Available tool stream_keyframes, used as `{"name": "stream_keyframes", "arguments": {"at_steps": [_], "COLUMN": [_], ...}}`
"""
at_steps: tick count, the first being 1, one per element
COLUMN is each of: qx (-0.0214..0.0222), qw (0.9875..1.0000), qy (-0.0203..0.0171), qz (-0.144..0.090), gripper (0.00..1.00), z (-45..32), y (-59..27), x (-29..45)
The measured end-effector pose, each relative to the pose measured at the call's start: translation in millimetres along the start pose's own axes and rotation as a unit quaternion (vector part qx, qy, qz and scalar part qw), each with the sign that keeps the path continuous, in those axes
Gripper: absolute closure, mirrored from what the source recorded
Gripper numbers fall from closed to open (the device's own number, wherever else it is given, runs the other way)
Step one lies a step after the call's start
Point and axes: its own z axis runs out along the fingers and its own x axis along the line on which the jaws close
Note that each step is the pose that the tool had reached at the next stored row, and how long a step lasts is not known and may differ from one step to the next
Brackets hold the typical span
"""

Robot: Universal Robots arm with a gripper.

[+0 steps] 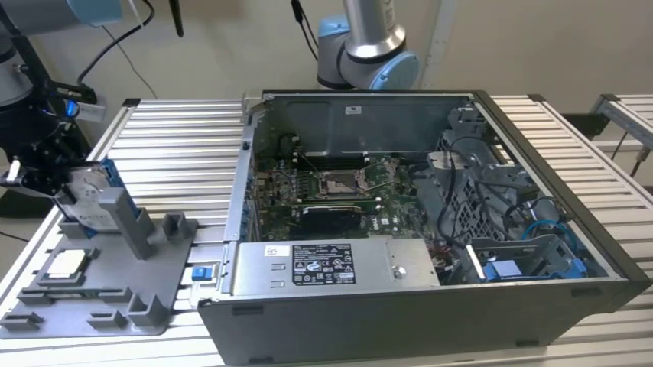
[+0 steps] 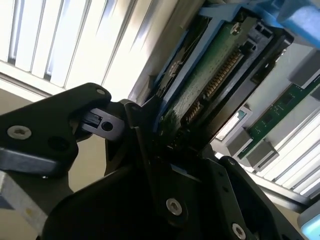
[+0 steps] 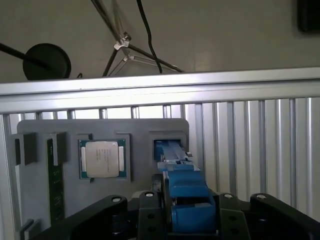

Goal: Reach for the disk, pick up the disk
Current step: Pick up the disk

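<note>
Currently your hand (image 1: 56,180) pinches the disk (image 1: 90,191) by its blue frame (image 3: 186,195). Stiff, dense, likely shock-sensitive: avoid its circuit board (image 2: 210,75).

Robot arm (image 1: 14,76) hangs at the exterior view's left edge, wrist low. Its black hand (image 1: 60,183) angles downward. In the first wrist view its two fingers (image 3: 149,206) are closed on either side of the upright disk (image 1: 88,191), clamping its blue-framed edge.
</note>
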Motion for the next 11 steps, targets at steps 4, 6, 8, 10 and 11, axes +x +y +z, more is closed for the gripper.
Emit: {"name": "stream_keyframes", "arguments": {"at_steps": [4, 6, 8, 10, 11], "qx": [-0.0002, -0.0002, -0.0001, 0.0, -0.0001], "qw": [1.0, 1.0, 1.0, 1.0, 1.0], "qy": [-0.0035, -0.0036, -0.0037, -0.0038, -0.0037], "qz": [0.0, 0.0, 0.0, 0.0, 0.0], "gripper": [1.0, 1.0, 1.0, 1.0, 1.0], "z": [-0.1, -0.1, -0.2, -3.1, -5.7], "y": [0.1, 0.1, 0.1, 0.2, 0.2], "x": [0.0, 0.0, 0.0, -0.1, -0.1]}}
